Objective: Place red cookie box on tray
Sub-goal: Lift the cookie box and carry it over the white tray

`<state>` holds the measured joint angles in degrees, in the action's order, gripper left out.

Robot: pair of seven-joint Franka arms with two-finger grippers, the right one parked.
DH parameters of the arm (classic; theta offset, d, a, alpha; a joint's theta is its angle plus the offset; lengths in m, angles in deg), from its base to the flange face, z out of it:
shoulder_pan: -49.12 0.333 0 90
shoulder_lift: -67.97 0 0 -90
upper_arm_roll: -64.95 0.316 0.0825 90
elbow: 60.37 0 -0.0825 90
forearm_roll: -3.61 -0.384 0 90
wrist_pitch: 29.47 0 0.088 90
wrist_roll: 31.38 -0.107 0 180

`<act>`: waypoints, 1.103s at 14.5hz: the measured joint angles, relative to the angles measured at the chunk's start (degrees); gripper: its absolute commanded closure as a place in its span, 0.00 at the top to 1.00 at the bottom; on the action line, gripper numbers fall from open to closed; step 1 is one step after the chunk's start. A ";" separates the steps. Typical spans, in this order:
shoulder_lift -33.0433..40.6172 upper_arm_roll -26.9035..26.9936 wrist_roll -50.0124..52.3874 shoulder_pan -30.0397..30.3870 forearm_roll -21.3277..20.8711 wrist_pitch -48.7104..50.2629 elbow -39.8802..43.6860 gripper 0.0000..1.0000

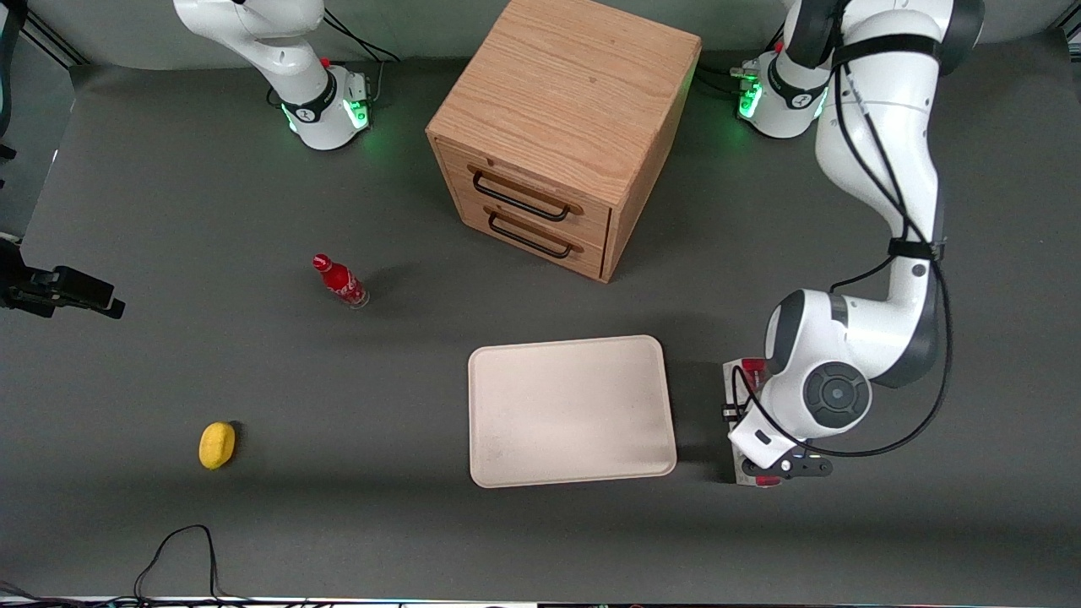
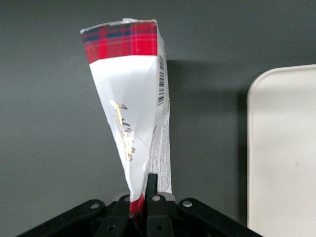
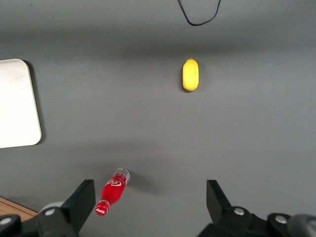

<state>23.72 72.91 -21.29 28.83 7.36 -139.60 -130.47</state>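
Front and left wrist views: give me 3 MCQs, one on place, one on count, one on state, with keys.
1. Where is the cookie box?
A. On the tray
B. Beside the tray, on the working arm's side
C. On the cabinet

2. How many drawer handles does the cabinet show?
A. One
B. Two
C. Three

3. What is the gripper doing?
A. Shut on the box
B. Open above the tray
C. Shut on the bottle

Answers:
1. B: the box shows under the arm next to the tray, whose surface is bare.
2. B: two dark handles, one above the other.
3. A: the left wrist view shows the box's end pinched between the fingers, while the bottle stands apart, toward the parked arm's end.
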 measured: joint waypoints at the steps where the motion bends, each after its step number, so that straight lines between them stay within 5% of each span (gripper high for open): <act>1: 1.71 0.27 -2.05 0.45 -0.20 1.59 0.61 0.00; 11: 15.96 0.46 -4.59 2.65 0.27 21.46 9.41 0.00; 16: 13.23 -6.80 3.67 1.74 1.07 15.29 10.58 0.00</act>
<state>36.95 66.11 -17.62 30.57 8.43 -124.31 -119.89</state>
